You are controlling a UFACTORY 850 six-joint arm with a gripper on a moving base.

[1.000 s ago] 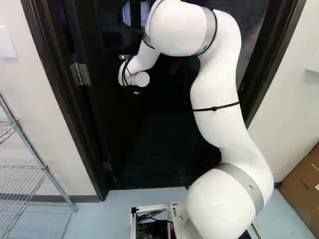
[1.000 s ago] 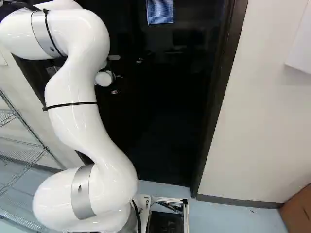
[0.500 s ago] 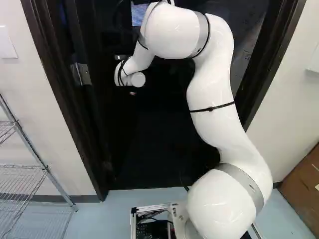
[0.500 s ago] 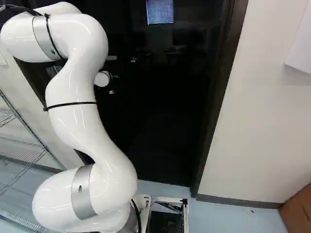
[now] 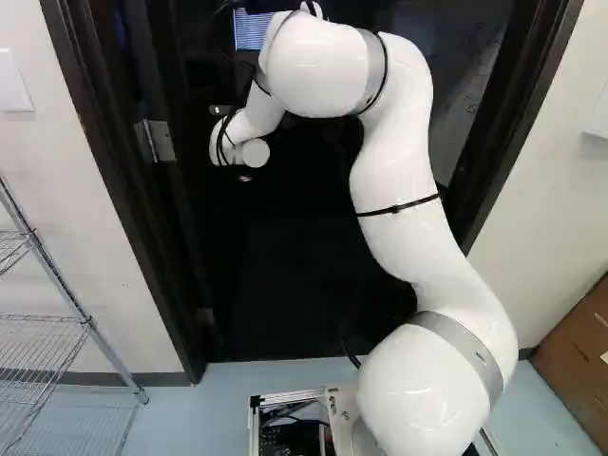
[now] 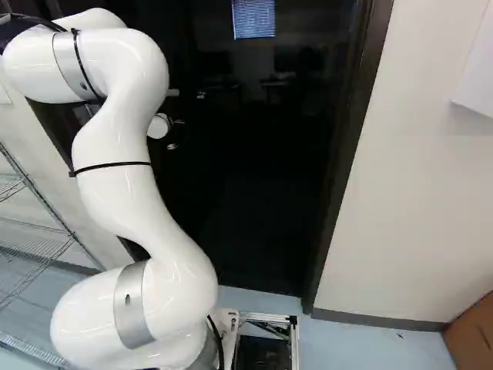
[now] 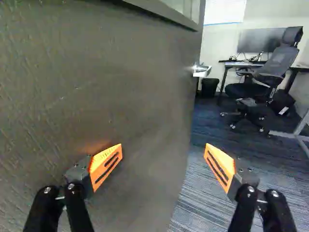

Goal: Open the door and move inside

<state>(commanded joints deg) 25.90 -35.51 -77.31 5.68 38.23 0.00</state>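
Left base view: the frame (image 5: 103, 190) and hinge (image 5: 160, 141) of the door showed on the side where the arm (image 5: 408, 218) reached forward; a wire shelf (image 5: 66, 275) stood outside, beyond that hinge side. The leaf was too dark here to trace its angle, and the tool's state could not be read. Right base view: the jamb (image 6: 347, 139) opposite the hinge stood well apart from the arm; most of the dark doorway lay between them, so any base move would best favour that side of the door. Wrist view: the door (image 7: 120, 87) stood ajar, with a handle (image 7: 200, 70) by its free edge and carpet (image 7: 241, 169) and a chair (image 7: 275, 63) past that edge. The tool (image 7: 164, 150) was spread wide with nothing gripped; one of its orange pads (image 7: 107, 166) lay close to the door's face, contact not certain, the other beyond the free edge. Step in hand, as judged: swing the door wider by pushing, no grip needed. Good practice: press the face-side finger flat, work toward the free edge for leverage, follow the arc about the hinge, and push slowly and steadily. Risks: a finger hooking the door's edge, pads skidding, a closer driving the door back. The base should advance only once the door leaves room, with the arm bracing it.
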